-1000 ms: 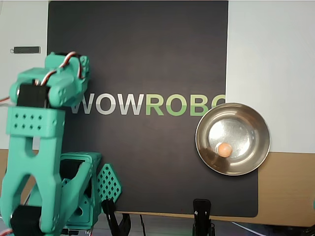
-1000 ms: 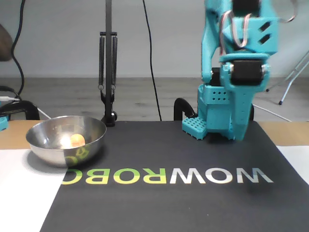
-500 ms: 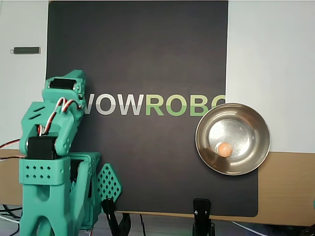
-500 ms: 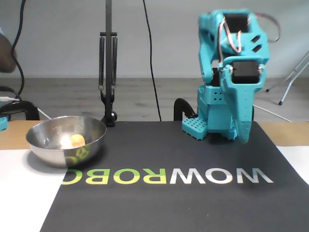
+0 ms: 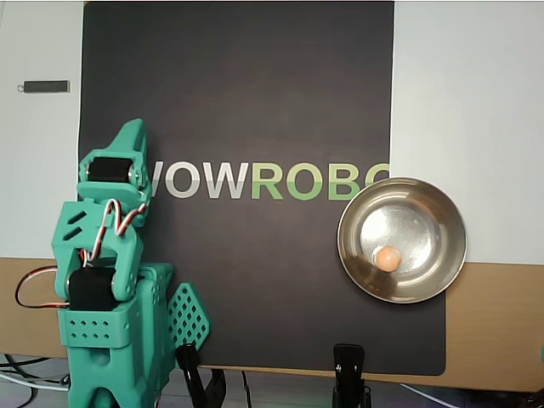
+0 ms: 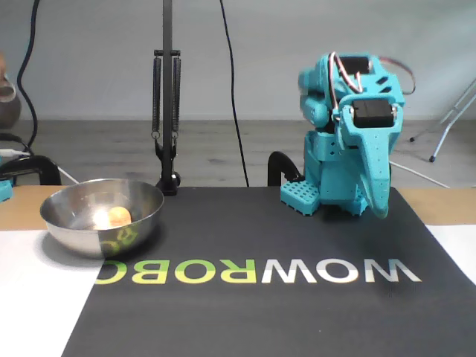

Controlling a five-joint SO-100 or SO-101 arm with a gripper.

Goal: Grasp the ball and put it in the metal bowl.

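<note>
The gripper [image 6: 379,208] hung folded down in front of the arm's own base, its fingers drawn together as far as the fixed view allowed one to judge, and with nothing between them. From overhead it [image 5: 129,136] pointed up the dark mat [image 5: 255,93], just beside the first letter of the printed logo (only its tapered tip showed there). Well apart from it, at the mat's other edge, stood the metal bowl [image 5: 353,255], and the ball [image 5: 388,258] lay inside it on the flat bottom, a little off centre. In the fixed view the ball [image 6: 118,216] showed over the bowl's near rim [image 6: 97,243]. The placing step looked done and the arm appeared parked, so no further move on the ball seemed called for.
</note>
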